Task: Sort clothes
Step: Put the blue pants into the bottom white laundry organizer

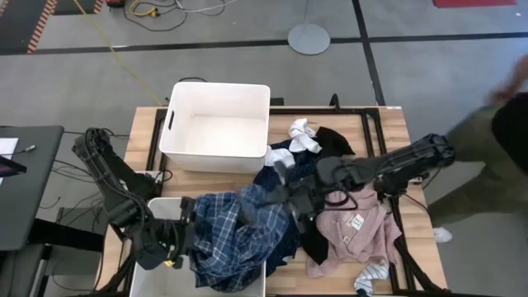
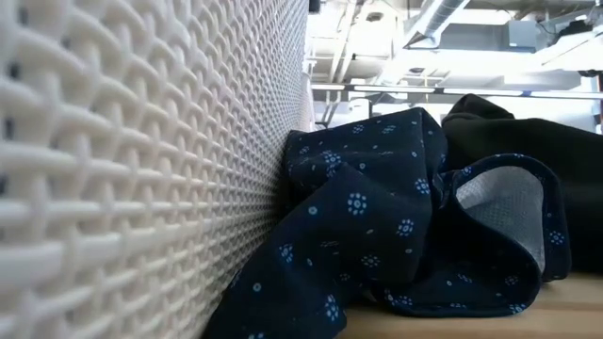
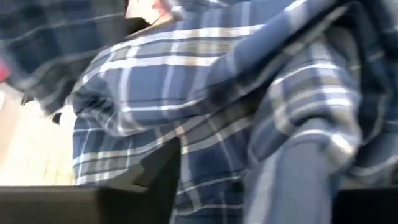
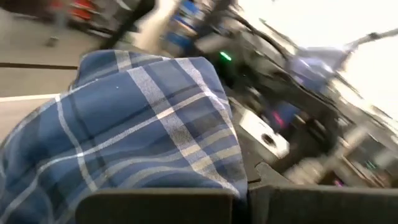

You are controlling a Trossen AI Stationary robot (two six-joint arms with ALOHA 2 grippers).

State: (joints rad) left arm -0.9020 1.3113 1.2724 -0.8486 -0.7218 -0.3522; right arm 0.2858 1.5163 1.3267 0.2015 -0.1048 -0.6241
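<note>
Your left gripper (image 1: 183,233) stands over the near bin (image 1: 165,206) with fingers parted against the plaid shirt (image 1: 235,239), which spills across that bin's rim. The far bin (image 1: 216,128) holds nothing. Your right gripper (image 1: 290,202) is clamped on the shirt's other end.

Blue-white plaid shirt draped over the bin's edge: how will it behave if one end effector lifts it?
The blue-white plaid cotton-looking shirt will probably sag and trail, since it lies in loose folds over the small white plastic bin. It likely drags neighbouring fabric: its edge overlaps the navy dotted garment. It seems light.
</note>
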